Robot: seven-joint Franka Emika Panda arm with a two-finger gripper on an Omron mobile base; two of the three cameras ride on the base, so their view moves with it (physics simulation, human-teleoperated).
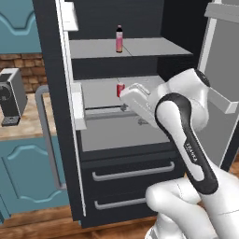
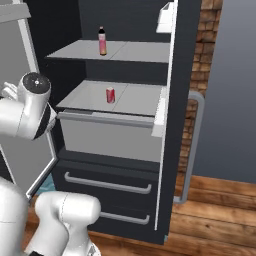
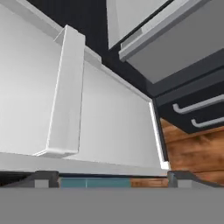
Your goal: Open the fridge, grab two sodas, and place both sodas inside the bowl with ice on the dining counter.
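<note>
A: Item one, the fridge [image 1: 65, 116]?
B: Tall, black, both doors swung open. Left door carries a long grey bar handle [image 1: 46, 135] and white door bins [image 1: 78, 112]. Two bottom drawers [image 1: 133, 172] shut, each with a grey horizontal handle.

A: Sodas?
B: Two, both inside. Slim pink-red bottle [image 1: 119, 39] with dark cap, upright on the upper grey shelf [image 1: 154, 47], towards the front edge. Short red can [image 2: 110, 95] upright on the shelf below [image 2: 135, 97], nearer the front. They stand well apart, one shelf level between them.

A: The arm?
B: White, risen in front of the open fridge; in the left base view its wrist sits just beside the can, at the level of the lower shelf.

A: Claw [image 3: 109, 177]?
B: Spread wide, holding nothing. In the hand view the two dark fingertips [image 3: 43, 178] stand far apart, facing the pale inner face of the left door [image 3: 109, 127] and its white bin [image 3: 65, 96]; wooden floor [image 3: 197, 148] beyond.

A: Other entries?
B: A dark coffee machine [image 1: 10, 98] on the worktop [image 1: 28, 119] left of the fridge, teal cabinets [image 1: 28, 172] beneath, brick wall [image 2: 197, 75] to the right.
</note>
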